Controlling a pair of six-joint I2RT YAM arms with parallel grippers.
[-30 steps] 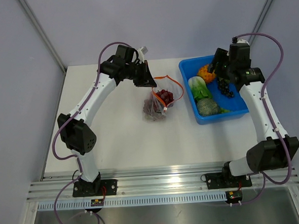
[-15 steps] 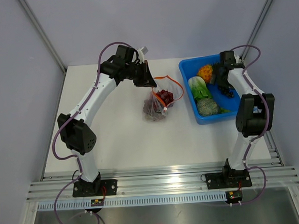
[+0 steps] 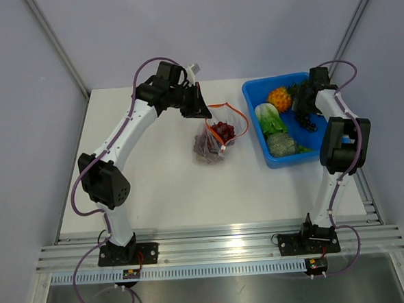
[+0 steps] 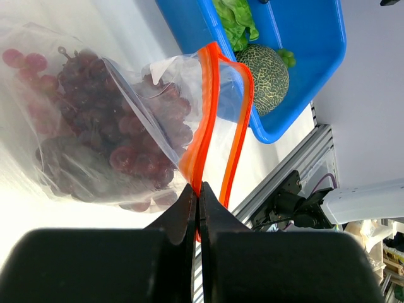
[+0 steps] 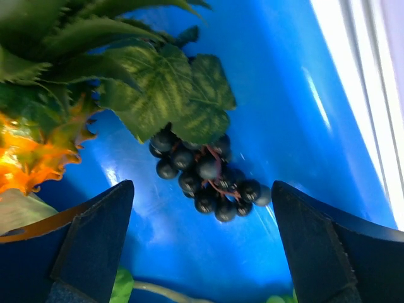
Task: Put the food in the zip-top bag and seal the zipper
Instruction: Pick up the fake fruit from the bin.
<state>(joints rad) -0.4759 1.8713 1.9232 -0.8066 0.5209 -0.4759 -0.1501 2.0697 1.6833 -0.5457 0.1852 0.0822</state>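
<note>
My left claw (image 4: pixel 197 189) pinches the zipper (image 4: pixel 211 107) so the bag (image 4: pixel 76 126) hangs open, while my right claw (image 5: pixel 202 240) gapes over the grapes (image 5: pixel 202 170).

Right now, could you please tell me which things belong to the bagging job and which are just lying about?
Job: zip-top bag, zipper, left gripper pinching it, dark grape bunch ahead of the open right gripper.
Bystanders: melon, lettuce, pineapple, blue bin, purple cables.

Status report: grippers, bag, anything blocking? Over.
Left gripper shut on zipper, holding zip-top bag mouth open, red grapes inside. Right gripper open over dark grape bunch in blue bin. Pineapple close alongside.
</note>
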